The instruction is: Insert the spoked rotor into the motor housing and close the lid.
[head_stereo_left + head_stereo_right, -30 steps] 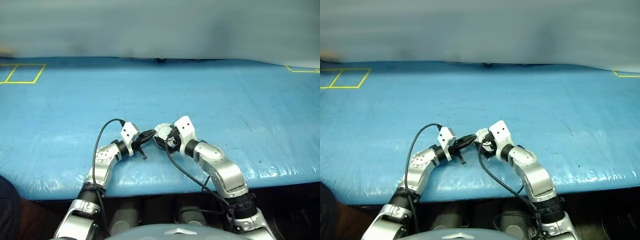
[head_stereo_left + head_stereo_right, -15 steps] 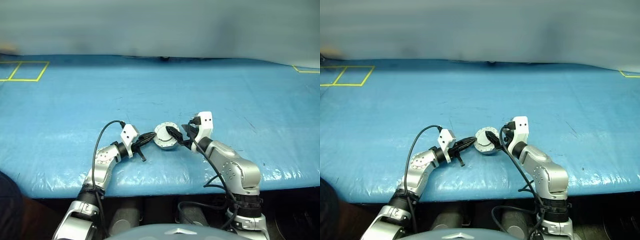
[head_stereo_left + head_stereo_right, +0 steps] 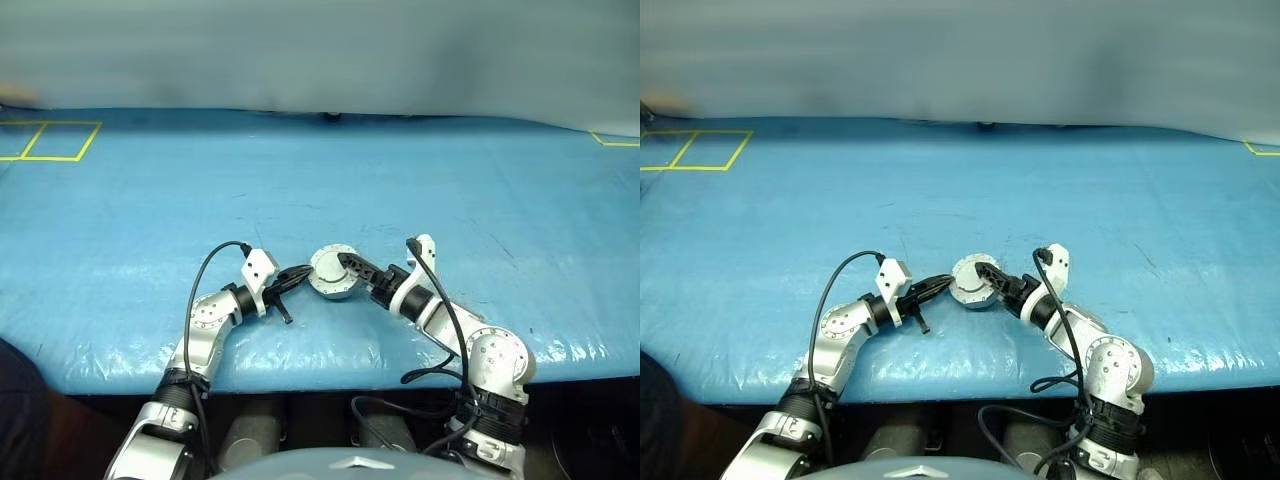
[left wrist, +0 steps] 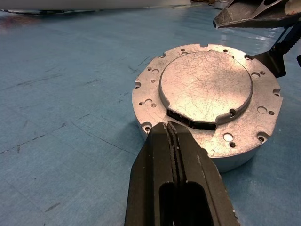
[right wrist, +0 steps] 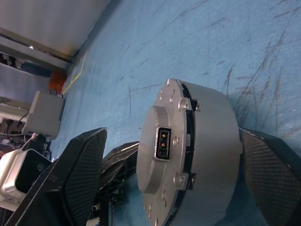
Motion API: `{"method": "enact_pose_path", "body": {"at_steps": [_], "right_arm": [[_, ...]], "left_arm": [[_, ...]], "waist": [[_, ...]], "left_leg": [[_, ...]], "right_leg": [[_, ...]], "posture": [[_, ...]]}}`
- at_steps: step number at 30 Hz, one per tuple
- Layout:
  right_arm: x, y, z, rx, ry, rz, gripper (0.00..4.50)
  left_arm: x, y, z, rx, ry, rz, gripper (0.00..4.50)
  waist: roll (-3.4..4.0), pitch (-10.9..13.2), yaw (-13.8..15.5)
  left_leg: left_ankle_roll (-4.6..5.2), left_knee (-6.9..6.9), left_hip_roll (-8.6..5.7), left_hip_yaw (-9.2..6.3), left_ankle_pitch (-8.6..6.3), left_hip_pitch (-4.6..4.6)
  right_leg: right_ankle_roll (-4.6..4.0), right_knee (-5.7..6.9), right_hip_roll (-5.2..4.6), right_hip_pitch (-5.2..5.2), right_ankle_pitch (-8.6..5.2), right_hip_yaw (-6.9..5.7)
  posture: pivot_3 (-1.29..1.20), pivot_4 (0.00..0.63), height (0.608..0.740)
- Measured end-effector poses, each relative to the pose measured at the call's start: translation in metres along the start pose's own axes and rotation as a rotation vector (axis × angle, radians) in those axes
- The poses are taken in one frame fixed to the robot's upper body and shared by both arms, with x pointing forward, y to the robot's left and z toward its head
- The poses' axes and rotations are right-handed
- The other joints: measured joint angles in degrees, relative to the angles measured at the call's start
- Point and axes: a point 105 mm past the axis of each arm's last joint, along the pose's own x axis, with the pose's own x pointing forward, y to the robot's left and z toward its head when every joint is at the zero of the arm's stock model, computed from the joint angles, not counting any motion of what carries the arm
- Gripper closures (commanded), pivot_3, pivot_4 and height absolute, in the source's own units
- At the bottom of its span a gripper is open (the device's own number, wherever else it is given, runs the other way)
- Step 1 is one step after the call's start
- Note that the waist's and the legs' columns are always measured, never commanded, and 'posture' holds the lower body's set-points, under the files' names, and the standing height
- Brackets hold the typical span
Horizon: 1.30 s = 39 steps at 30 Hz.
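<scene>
**Inspector:** State of the two hands?

**Assistant:** The left hand [image 4: 175, 141] has its black fingers pressed together with nothing between them. Its tips sit just beside the near edge of the motor housing [image 3: 333, 273], and the left wrist view does not settle whether they touch it. The right hand [image 3: 352, 266] is spread wide. In its wrist view one finger [image 5: 77, 174] stands to one side of the housing and the other to the opposite side, and I cannot tell whether they press on it.

**Inspector:** Where is the housing, and the lid?

**Assistant:** It sits on the blue surface [image 3: 420, 180], between the two hands. The lid [image 4: 204, 87] is down on top, plain grey side up, scratched, with small holes round the rim.

**Inspector:** Anything around or in the way?

**Assistant:** Yellow tape lines [image 3: 50, 140] mark the far left corner of the surface, well apart. A black cable [image 3: 205, 270] loops over the left arm.

**Inspector:** What differs between views?

**Assistant:** The right wrist view shows a small connector socket [image 5: 162, 141] on the lid and a narrow seam between lid and housing. The head views show neither.
</scene>
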Motion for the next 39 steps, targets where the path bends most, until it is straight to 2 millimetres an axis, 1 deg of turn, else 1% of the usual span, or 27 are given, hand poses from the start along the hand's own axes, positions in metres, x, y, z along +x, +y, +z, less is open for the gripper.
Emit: {"method": "enact_pose_path", "body": {"at_steps": [2, 3, 8, 9, 14, 17, 21, 23, 26, 28, 31, 33, 34, 35, 38, 39], "right_arm": [[-0.001, -0.004, 0.0, 0.036, -0.007, -0.004, 1.2], [-0.001, -0.006, 0.0, 0.054, -0.011, -0.009, 1.59], [-0.002, -0.01, 0.002, 0.122, -0.029, -0.002, 3.21], [-0.002, -0.009, 0.002, 0.126, -0.03, 0.004, 3.32], [0.0, -0.008, 0.001, 0.123, -0.033, -0.003, 3.31], [0.0, -0.009, 0.002, 0.135, -0.041, -0.005, 3.31], [0.003, -0.009, 0.002, 0.174, -0.045, 0.006, 3.31], [0.005, -0.009, 0.005, 0.222, -0.06, 0.017, 3.31], [0.004, -0.015, 0.013, 0.287, -0.117, 0.015, 3.31], [0.002, -0.019, 0.022, 0.334, -0.174, 0.009, 3.31], [0.001, -0.015, 0.033, 0.378, -0.23, 0.045, 3.31], [0.003, -0.007, 0.042, 0.402, -0.268, 0.093, 3.31], [0.003, -0.003, 0.046, 0.412, -0.281, 0.118, 3.31], [0.004, 0.001, 0.048, 0.419, -0.289, 0.136, 3.31], [0.007, 0.011, 0.05, 0.433, -0.285, 0.18, 3.31], [0.009, 0.014, 0.05, 0.436, -0.28, 0.191, 3.31]], "left_arm": [[0.0, 0.0, 0.0, 0.0, 0.001, 0.0, 4.5], [0.0, 0.0, 0.0, 0.0, 0.0, 0.0, 4.5], [-0.001, 0.0, 0.0, 0.003, 0.003, 0.002, 4.5], [-0.002, 0.0, -0.001, 0.002, 0.006, 0.002, 4.5], [-0.002, 0.0, -0.001, -0.001, 0.005, 0.011, 4.5], [0.0, 0.002, -0.001, -0.043, -0.018, 0.048, 4.5], [-0.001, 0.01, 0.002, -0.311, -0.128, 0.147, 4.5], [-0.007, 0.015, 0.01, -0.448, -0.204, 0.172, 4.5], [-0.016, 0.019, 0.018, -0.527, -0.254, 0.182, 4.5], [-0.022, 0.019, 0.018, -0.6, -0.276, 0.192, 4.5], [-0.026, 0.019, 0.022, -0.709, -0.332, 0.191, 3.92], [-0.026, 0.019, 0.031, -0.805, -0.415, 0.167, 3.23], [-0.027, 0.018, 0.036, -0.849, -0.458, 0.146, 2.97], [-0.027, 0.017, 0.041, -0.884, -0.488, 0.126, 2.62], [-0.028, 0.015, 0.049, -0.964, -0.541, 0.077, 1.53], [-0.027, 0.014, 0.05, -0.988, -0.553, 0.066, 1.23]], "waist": [[0.01, 0.0, 0.0], [0.02, 0.0, 0.0], [0.13, 0.1, -0.1], [0.14, 0.1, -0.1], [0.15, 0.1, -0.1], [0.14, 0.1, -0.2], [0.18, 0.2, -0.7], [0.19, 0.3, -1.2], [0.23, 0.3, -1.4], [0.27, 0.4, -1.5], [0.25, 0.7, -1.6], [0.23, 0.8, -1.7], [0.2, 0.8, -1.7], [0.2, 0.8, -1.7], [0.2, 0.8, -1.7], [0.2, 0.8, -1.7]], "left_leg": [[0.0, 0.0, -0.01, 0.0, 0.0, 0.0], [0.0, 0.0, -0.01, 0.0, 0.0, 0.0], [0.01, -0.01, 0.0, 0.0, 0.0, 0.01], [0.01, -0.01, 0.0, 0.02, 0.0, 0.02], [0.01, 0.01, 0.01, 0.03, 0.0, 0.06], [0.01, 0.02, 0.02, 0.02, 0.0, 0.06], [0.02, 0.04, 0.03, 0.01, 0.0, -0.06], [0.3, 0.04, 0.03, 0.0, 0.16, -0.19], [0.32, 0.08, -0.03, 0.02, 0.18, -0.45], [0.36, 0.08, -0.06, 0.1, 0.17, -0.51], [0.39, 0.13, -0.05, 0.17, 0.16, -0.53], [0.39, 0.16, -0.03, 0.19, 0.16, -0.53], [0.4, 0.17, -0.02, 0.18, 0.16, -0.53], [0.4, 0.17, -0.01, 0.18, 0.16, -0.53], [0.4, 0.16, -0.02, 0.2, 0.16, -0.53], [0.4, 0.17, -0.02, 0.21, 0.16, -0.53]], "right_leg": [[0.01, -0.01, 0.0, 0.01, 0.0, -0.01], [0.01, -0.01, 0.0, 0.01, 0.0, -0.02], [0.0, 0.0, 0.04, 0.01, 0.0, -0.05], [0.01, 0.0, 0.06, 0.01, 0.0, -0.06], [0.02, 0.0, 0.06, 0.04, -0.01, -0.08], [0.03, 0.0, 0.06, 0.04, -0.01, -0.07], [0.06, 0.01, 0.08, -0.06, -0.01, -0.06], [0.06, 0.05, 0.13, -0.2, 0.0, -0.09], [0.23, 0.17, 0.33, -0.24, 0.21, -0.1], [0.15, 0.18, 0.41, -0.29, 0.27, -0.06], [0.2, 0.18, 0.45, -0.33, 0.29, -0.01], [0.42, 0.2, 0.48, -0.33, 0.17, 0.01], [0.45, 0.2, 0.49, -0.33, 0.15, 0.01], [0.45, 0.2, 0.5, -0.32, 0.15, 0.01], [0.39, 0.22, 0.52, -0.32, 0.18, 0.02], [0.27, 0.22, 0.52, -0.32, 0.26, 0.04]], "posture": [[0.0, 0.15, 0.74], [0.0, 0.15, 0.74], [0.0, 0.15, 0.74], [0.0, 0.15, 0.74], [0.0, 0.15, 0.74], [0.0, 0.15, 0.74], [0.0, 0.15, 0.74], [0.0, 0.15, 0.74], [0.0, 0.15, 0.74], [0.0, 0.15, 0.74], [0.0, 0.15, 0.74], [0.0, 0.15, 0.74], [0.0, 0.15, 0.74], [0.0, 0.15, 0.74], [0.0, 0.15, 0.74], [0.0, 0.15, 0.74]]}}
